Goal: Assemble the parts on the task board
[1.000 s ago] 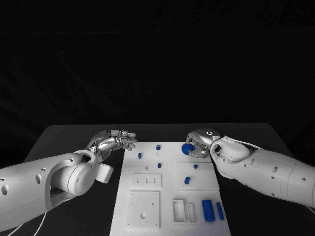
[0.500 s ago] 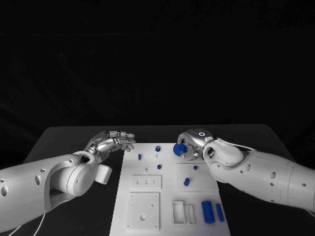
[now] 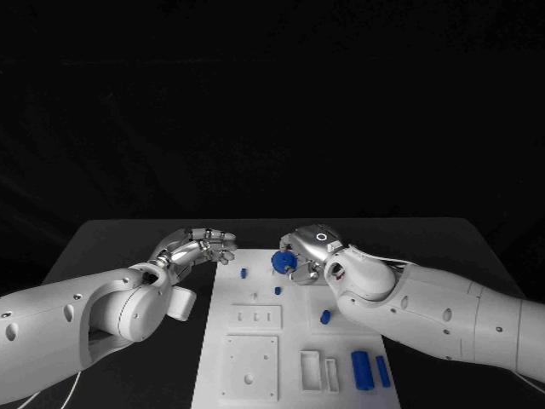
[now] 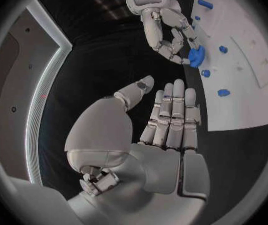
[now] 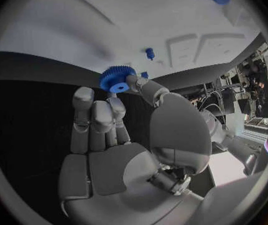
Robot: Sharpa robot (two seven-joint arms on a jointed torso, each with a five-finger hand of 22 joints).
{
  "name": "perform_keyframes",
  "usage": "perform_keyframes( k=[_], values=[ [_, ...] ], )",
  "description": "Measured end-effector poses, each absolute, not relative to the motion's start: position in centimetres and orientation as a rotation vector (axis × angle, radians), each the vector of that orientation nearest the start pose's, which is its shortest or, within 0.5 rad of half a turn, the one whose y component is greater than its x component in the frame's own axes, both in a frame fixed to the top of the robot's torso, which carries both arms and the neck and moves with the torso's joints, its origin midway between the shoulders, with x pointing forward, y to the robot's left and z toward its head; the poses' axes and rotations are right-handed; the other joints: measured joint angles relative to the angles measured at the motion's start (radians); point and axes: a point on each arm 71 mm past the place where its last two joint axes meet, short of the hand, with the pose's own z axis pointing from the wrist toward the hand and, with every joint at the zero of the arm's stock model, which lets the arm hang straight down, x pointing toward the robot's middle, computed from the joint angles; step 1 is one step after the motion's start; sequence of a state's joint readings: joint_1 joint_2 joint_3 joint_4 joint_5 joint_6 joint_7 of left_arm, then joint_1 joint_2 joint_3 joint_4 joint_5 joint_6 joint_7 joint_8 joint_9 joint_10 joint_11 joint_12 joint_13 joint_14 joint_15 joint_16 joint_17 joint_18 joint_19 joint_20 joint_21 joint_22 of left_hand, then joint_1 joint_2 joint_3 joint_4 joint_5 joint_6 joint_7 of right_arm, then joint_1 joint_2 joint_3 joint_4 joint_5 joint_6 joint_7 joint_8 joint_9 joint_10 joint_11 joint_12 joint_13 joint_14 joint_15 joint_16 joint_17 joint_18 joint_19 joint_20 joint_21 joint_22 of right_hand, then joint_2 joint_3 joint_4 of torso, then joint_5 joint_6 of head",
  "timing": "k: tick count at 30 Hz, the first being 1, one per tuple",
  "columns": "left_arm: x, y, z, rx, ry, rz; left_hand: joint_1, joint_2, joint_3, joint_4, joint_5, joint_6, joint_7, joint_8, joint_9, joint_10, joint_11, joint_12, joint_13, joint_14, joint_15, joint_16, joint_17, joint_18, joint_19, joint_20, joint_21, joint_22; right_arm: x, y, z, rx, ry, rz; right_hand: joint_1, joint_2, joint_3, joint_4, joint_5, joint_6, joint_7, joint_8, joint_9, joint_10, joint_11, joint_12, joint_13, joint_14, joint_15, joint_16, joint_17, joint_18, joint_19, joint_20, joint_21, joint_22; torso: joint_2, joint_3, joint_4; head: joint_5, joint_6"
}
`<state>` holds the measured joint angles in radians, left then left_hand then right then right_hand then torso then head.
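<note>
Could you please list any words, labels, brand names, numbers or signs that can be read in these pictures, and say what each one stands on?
No readable text: no words, numbers or brand names on the task board, the blue gear held in the right hand, or the left hand.
A small ring-shaped mark on the back of the right hand, seen in the head view; it is a symbol, not lettering.
</note>
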<state>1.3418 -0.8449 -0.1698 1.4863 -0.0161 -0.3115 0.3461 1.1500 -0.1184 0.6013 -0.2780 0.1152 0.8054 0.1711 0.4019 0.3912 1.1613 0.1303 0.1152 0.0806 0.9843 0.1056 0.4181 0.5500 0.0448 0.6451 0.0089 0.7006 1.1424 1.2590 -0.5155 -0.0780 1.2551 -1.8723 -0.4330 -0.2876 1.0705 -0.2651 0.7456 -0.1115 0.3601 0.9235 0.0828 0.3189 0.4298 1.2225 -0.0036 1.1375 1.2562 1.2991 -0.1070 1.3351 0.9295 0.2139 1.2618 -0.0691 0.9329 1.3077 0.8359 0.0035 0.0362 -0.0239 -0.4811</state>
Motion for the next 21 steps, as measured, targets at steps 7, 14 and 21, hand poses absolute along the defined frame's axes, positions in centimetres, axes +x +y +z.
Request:
perform_keyframes(
  k=[7, 14, 21],
  values=[
    [50.4, 22.0, -16.1, -1.033, 1.483, -1.450, 0.000, 0.000, 0.000, 0.000, 0.000, 0.000, 0.000, 0.000, 0.000, 0.000, 0.000, 0.000, 0.000, 0.000, 0.000, 0.000, 0.000, 0.000, 0.000, 0.000, 0.000, 0.000, 53.0, -8.7, -17.2, -0.444, 1.356, 0.402, 0.000, 0.000, 0.003, 0.003, -0.004, 0.000, 0.000, -0.001, 0.000, 0.000, 0.000, 0.000, 0.000, 0.000, 0.000, 0.000, 0.001, 0.000, -0.003, -0.003, 0.000, 0.000, 0.001, -0.0012, 0.0015, -0.002, 0.001],
    [50.4, 21.8, -16.1, -1.031, 1.486, -1.454, 0.000, 0.000, 0.000, 0.000, 0.000, 0.000, 0.000, 0.000, 0.000, 0.000, 0.000, 0.000, 0.000, 0.000, 0.000, 0.000, 0.000, 0.000, 0.000, 0.000, 0.000, 0.000, 53.1, -7.9, -17.9, -0.451, 1.360, 0.402, 0.000, 0.000, 0.005, 0.000, -0.004, 0.000, 0.000, 0.001, 0.000, 0.000, 0.000, 0.000, -0.001, 0.000, 0.000, -0.004, 0.001, 0.000, -0.003, -0.003, 0.000, 0.000, 0.002, -0.0012, 0.0025, 0.001, -0.002],
    [50.4, 21.8, -16.1, -1.031, 1.485, -1.454, 0.000, 0.000, 0.000, 0.000, 0.000, 0.000, 0.000, 0.000, 0.001, 0.000, 0.000, 0.000, 0.000, 0.000, 0.000, 0.000, 0.000, 0.000, 0.000, 0.000, 0.000, -0.001, 53.1, -7.5, -18.3, -0.455, 1.363, 0.401, 0.000, 0.000, 0.005, 0.000, -0.004, 0.000, 0.000, 0.002, 0.000, 0.000, 0.000, 0.000, -0.001, 0.000, 0.000, -0.004, 0.001, 0.000, -0.003, -0.002, 0.000, 0.000, 0.002, -0.0031, 0.0058, 0.001, -0.005]
  ],
)
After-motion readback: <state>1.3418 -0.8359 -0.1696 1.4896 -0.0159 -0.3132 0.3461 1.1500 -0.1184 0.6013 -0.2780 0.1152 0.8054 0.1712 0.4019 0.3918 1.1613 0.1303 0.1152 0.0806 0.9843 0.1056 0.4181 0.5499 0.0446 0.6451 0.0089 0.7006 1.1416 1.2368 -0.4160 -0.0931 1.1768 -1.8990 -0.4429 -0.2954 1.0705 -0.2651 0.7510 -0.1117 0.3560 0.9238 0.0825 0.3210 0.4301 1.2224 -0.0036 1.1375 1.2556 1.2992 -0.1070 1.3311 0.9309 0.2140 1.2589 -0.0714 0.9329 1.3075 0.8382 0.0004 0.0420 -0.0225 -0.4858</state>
